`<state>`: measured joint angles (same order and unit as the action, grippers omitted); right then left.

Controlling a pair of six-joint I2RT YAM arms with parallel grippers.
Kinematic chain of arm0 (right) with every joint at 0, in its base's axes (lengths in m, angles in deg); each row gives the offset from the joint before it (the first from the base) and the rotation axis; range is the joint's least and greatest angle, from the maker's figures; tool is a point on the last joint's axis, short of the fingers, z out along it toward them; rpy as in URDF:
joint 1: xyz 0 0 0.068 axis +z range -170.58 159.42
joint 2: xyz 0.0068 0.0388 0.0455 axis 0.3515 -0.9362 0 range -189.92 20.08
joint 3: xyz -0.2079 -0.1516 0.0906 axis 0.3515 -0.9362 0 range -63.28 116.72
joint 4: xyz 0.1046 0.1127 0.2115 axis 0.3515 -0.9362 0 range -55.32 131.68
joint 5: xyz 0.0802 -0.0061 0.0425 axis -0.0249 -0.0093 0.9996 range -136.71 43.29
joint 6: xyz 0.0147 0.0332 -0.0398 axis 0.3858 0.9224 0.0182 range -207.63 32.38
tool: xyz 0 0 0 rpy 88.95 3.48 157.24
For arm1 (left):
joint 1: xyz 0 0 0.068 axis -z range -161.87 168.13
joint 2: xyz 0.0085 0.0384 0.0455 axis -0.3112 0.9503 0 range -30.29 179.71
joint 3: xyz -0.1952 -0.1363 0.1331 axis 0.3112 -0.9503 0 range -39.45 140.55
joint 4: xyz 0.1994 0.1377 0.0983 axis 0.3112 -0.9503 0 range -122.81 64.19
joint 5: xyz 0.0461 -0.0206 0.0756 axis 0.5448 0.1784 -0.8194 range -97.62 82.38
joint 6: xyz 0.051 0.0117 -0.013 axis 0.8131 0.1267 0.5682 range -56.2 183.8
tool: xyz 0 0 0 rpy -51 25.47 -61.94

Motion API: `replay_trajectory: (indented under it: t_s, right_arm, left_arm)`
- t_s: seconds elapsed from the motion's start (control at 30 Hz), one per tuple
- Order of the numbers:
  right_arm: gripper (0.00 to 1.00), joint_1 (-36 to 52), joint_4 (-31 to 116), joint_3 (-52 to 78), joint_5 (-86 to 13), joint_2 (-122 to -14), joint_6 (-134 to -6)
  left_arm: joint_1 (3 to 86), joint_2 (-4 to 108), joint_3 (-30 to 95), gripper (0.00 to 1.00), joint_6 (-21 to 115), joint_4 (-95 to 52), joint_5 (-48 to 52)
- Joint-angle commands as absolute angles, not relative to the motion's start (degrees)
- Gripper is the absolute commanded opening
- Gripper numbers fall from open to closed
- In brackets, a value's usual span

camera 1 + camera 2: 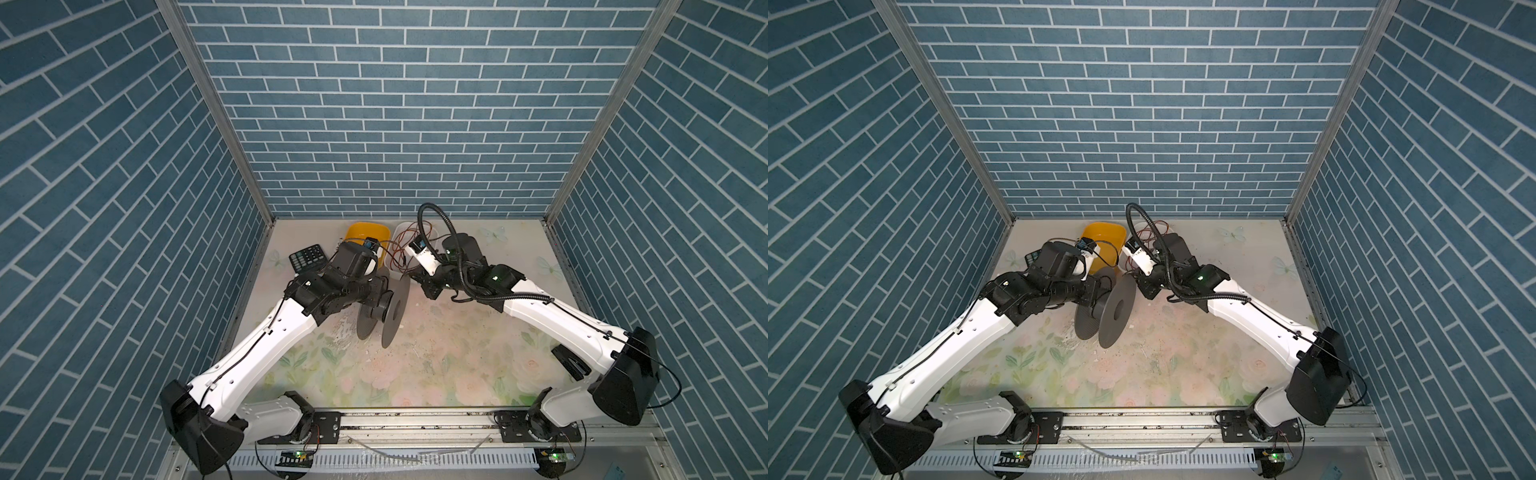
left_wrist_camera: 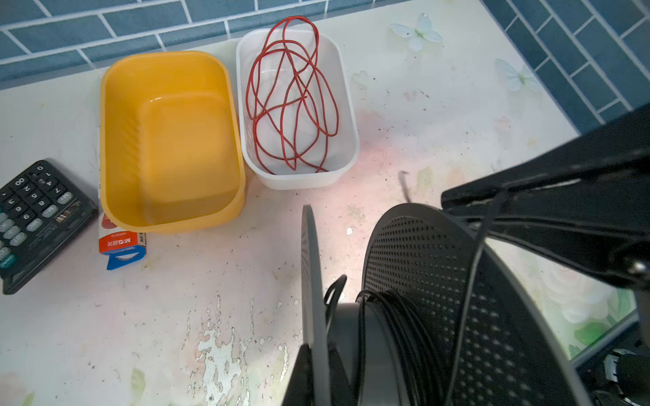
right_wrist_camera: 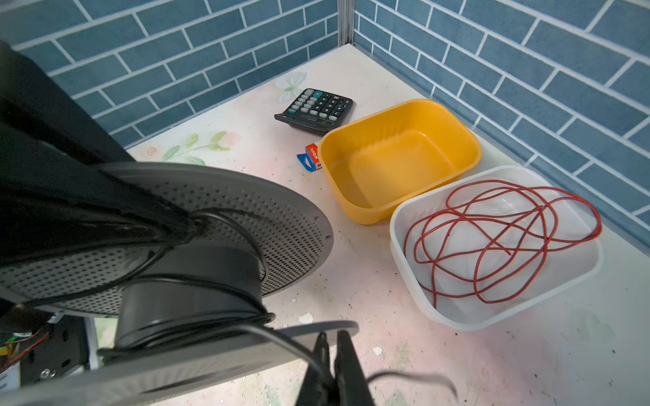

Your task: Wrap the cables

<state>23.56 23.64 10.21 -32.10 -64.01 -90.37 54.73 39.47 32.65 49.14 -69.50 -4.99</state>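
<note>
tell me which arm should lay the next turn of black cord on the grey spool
Right. On the right arm the jaws are shut on the thin black cord, so it can likely guide the next turn. On the left arm the jaws clamp the grey perforated plastic spool, steadying it.

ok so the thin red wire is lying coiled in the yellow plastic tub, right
Not quite: the thin red wire is lying coiled in the white translucent plastic tub, not in the yellow plastic tub beside it, which is empty. The left wrist view shows this plainly, and the right wrist view agrees.
</note>
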Motion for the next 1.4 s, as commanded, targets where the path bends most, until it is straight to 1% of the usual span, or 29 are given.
replay_trajectory:
  t_s: [0.0, 0.13, 0.47, 0.6, 0.63, 0.73, 0.8, 0.9, 1.03, 1.17, 1.37]
  right_arm:
    - [0.1, 17.2, 28.1, 6.7, -28.2, -62.9, -87.7]
    - [0.15, 14.7, 31.3, 4.1, -27.5, -62.2, -86.7]
    - [0.14, 13.5, 36.1, -0.2, -20.6, -63.2, -84.2]
    - [0.17, 13.4, 38.9, -3.3, -18.0, -61.7, -82.6]
    - [0.16, 13.4, 39.4, -4.1, -17.9, -61.3, -82.3]
    - [0.03, 13.4, 42.3, -7.2, -19.5, -59.7, -80.4]
    - [0.0, 13.2, 45.4, -9.8, -18.7, -59.0, -78.9]
    - [0.0, 13.0, 49.3, -12.8, -15.8, -58.9, -76.8]
    - [0.0, 13.0, 51.1, -14.5, -12.3, -59.0, -74.8]
    - [0.0, 12.8, 56.5, -16.2, -4.3, -60.9, -69.2]
    - [0.0, 12.6, 66.6, -18.4, 3.1, -63.3, -59.1]
  left_arm:
    - [53.8, 38.0, 35.7, 0.0, 51.7, -72.4, 4.2]
    - [53.4, 39.1, 37.4, 0.0, 52.7, -73.3, 4.8]
    - [51.0, 39.0, 38.4, 0.0, 51.6, -70.8, 11.0]
    - [49.2, 38.5, 38.3, 0.0, 50.5, -69.5, 14.2]
    - [48.8, 38.3, 38.1, 0.0, 50.1, -69.0, 14.8]
    - [46.5, 37.3, 36.4, 0.0, 47.4, -65.6, 19.3]
    - [44.4, 36.5, 34.8, 0.0, 44.8, -62.3, 23.0]
    - [42.8, 36.2, 33.2, 0.0, 42.3, -58.2, 27.0]
    - [41.4, 36.1, 32.5, 0.0, 40.7, -56.5, 29.2]
    - [38.5, 34.6, 28.1, 0.0, 34.1, -46.5, 33.8]
    - [37.6, 34.9, 22.7, 0.0, 28.4, -34.9, 34.4]
